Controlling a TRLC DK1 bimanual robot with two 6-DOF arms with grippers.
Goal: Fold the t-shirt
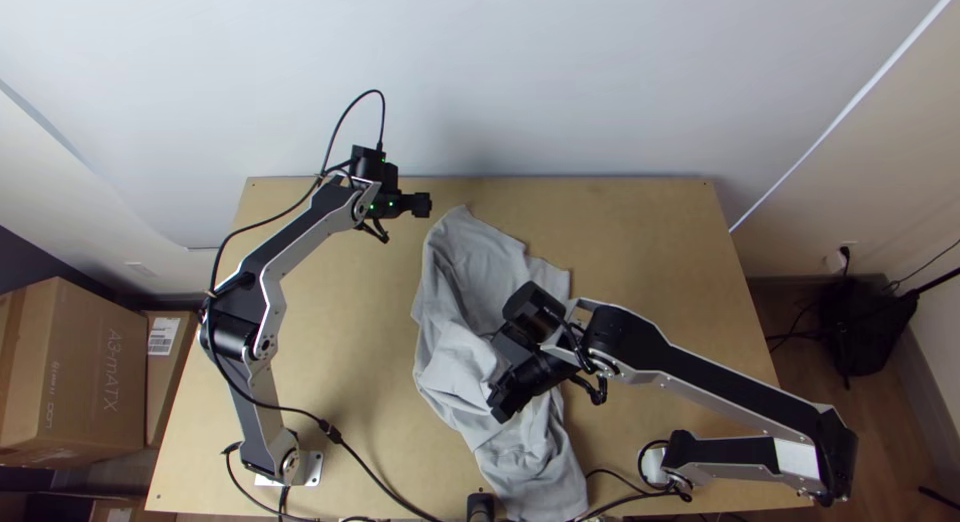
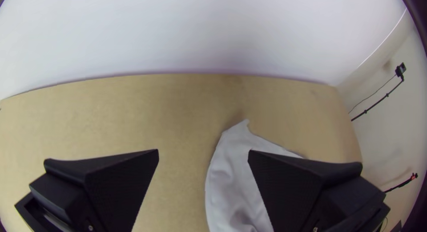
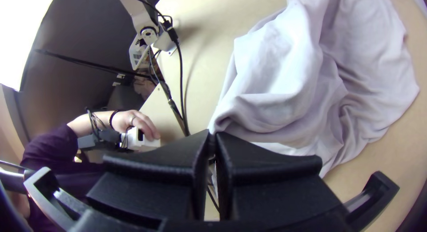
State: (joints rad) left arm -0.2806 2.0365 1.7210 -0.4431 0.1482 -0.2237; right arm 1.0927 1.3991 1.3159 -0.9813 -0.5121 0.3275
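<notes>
- The t-shirt (image 1: 480, 257) is found bunched and creased down the middle of the table (image 1: 640, 242), with its far end laid flatter and its near end run to the near edge.
- A fold is seen pinched at the tips of the right gripper (image 3: 212, 135), above the crumpled middle.
- The left gripper (image 2: 203, 153) is noted with fingers spread, beside the far corner, nothing held.
- The step in hand is judged to be straightening before folding.
- The pinched fold should be drawn out low and slowly, so that layers are not dragged along.
- The far corner is best gripped by its very edge and the cloth pulled evenly taut; if one layer is missed, a twist may be left.
</notes>
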